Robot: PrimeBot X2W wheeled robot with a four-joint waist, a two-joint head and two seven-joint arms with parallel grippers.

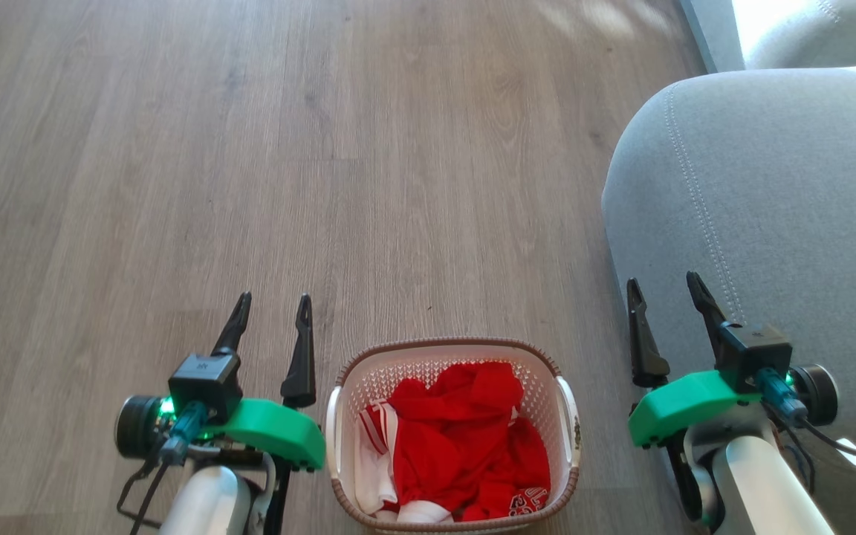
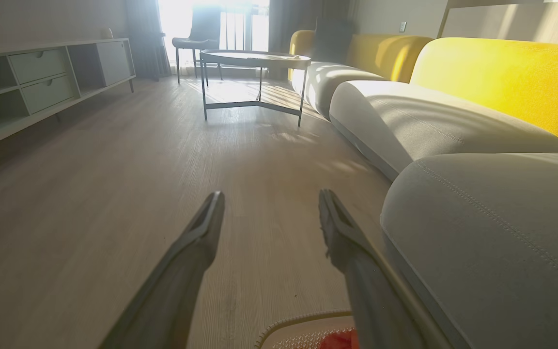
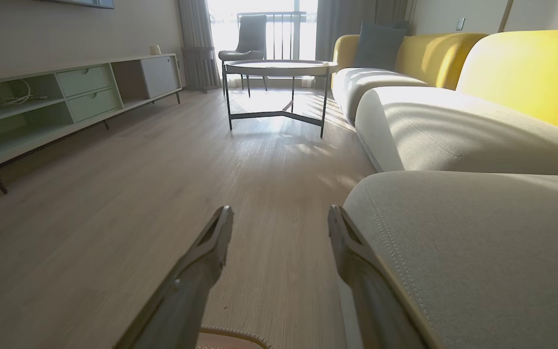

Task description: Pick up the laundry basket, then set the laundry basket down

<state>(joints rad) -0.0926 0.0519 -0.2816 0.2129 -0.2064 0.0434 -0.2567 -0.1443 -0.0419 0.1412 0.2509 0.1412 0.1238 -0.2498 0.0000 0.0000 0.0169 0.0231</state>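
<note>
Laundry basket (image 1: 435, 343) — between left pincer (image 1: 274, 297) and right pincer (image 1: 662, 279), untouched.

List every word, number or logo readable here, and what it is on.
Nothing reads clearly.
White print on the red clothes in the laundry basket: perhaps digits, too blurred to read.
Pale mark on the black camera block by the left arm: too small to read.
</note>
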